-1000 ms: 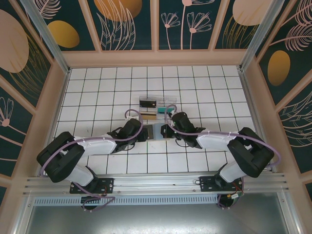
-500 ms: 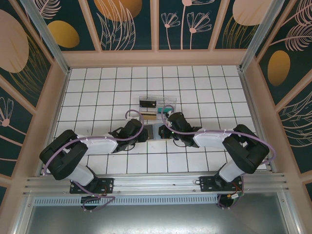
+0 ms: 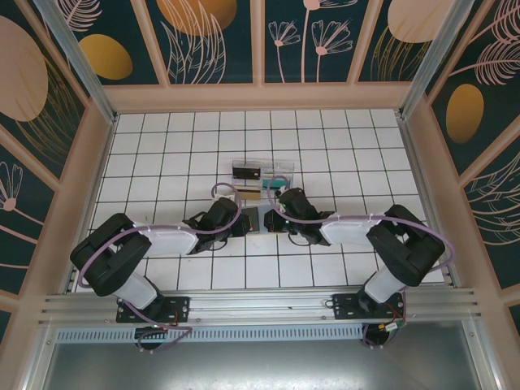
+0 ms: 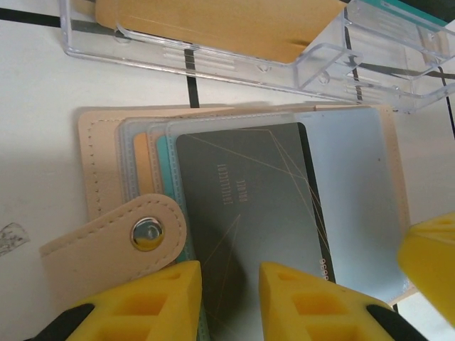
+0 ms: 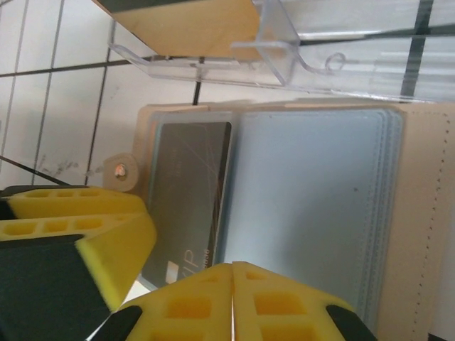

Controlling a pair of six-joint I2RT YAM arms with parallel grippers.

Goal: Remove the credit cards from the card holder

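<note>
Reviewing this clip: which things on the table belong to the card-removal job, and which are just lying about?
Job in hand:
card holder, lying open
grey card in its slot
left gripper
right gripper

Lying about:
clear tray beyond the holder
tan flat piece inside it

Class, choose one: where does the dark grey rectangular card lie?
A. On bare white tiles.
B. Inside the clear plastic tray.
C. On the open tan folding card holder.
C: the dark grey rectangular card lies flat on the blue-grey inside of the open tan folding card holder, beside the clear plastic tray.
</note>
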